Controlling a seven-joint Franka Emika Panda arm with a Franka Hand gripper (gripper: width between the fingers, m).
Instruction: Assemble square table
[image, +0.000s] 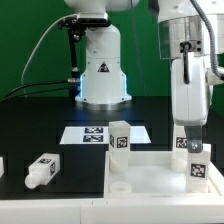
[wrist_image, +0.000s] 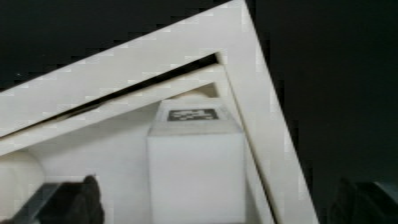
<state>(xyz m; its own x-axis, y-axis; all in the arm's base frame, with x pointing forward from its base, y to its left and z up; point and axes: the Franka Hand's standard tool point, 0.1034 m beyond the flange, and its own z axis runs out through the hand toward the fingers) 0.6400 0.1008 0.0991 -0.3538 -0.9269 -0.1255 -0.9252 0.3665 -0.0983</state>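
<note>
From the exterior view I see the large white plastic square slab (image: 150, 170) lying flat on the black table (image: 30, 120). One short chunky white tagged leg (image: 119, 139) stands upright at its far-left corner, near ten o'clock. A second leg (image: 197, 163) stands at the slab's three o'clock side, directly under my gripper (image: 191, 143). A third leg (image: 42, 170) lies on its side at nine o'clock, well apart. The marker board (image: 85, 133) sits behind.

In the wrist view, the second leg (wrist_image: 192, 150) stands inside the slab's corner (wrist_image: 214, 40); my dark fingertips (wrist_image: 71, 200) look released, apparently clear of it.
</note>
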